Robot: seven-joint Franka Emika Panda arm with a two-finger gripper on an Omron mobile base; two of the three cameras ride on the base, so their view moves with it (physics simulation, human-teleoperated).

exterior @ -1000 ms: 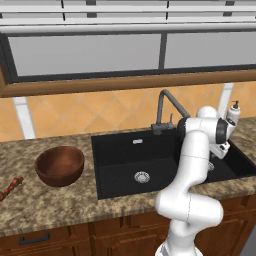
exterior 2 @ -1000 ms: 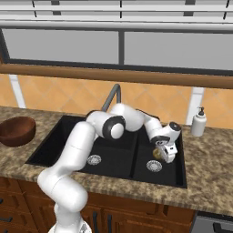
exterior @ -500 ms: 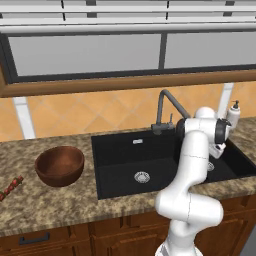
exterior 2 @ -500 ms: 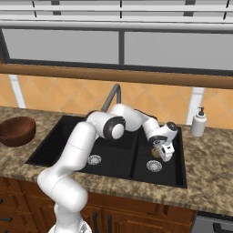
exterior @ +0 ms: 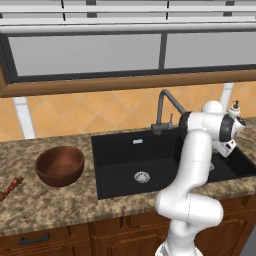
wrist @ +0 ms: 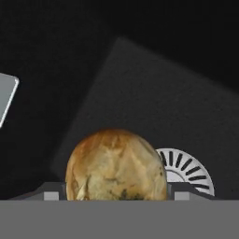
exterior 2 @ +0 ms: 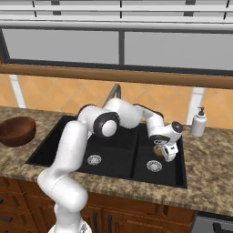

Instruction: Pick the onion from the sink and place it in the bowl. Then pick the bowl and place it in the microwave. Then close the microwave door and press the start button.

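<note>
Left base view: a black double-basin sink (exterior: 125, 165) is set in a speckled counter. The white arm bends down over the sink's right basin. A reddish-brown wooden bowl (exterior: 59, 165) stands on the counter left of the sink, close beside it.

Right base view: the gripper (exterior 2: 162, 152) hangs inside the sink's right basin, just above its silver drain (exterior 2: 154, 165), with the pale onion (exterior 2: 158, 149) at its tips.

Hand view: the onion (wrist: 115, 165) sits between the two fingers, which are open on either side of it; the drain lies just behind it.
</note>
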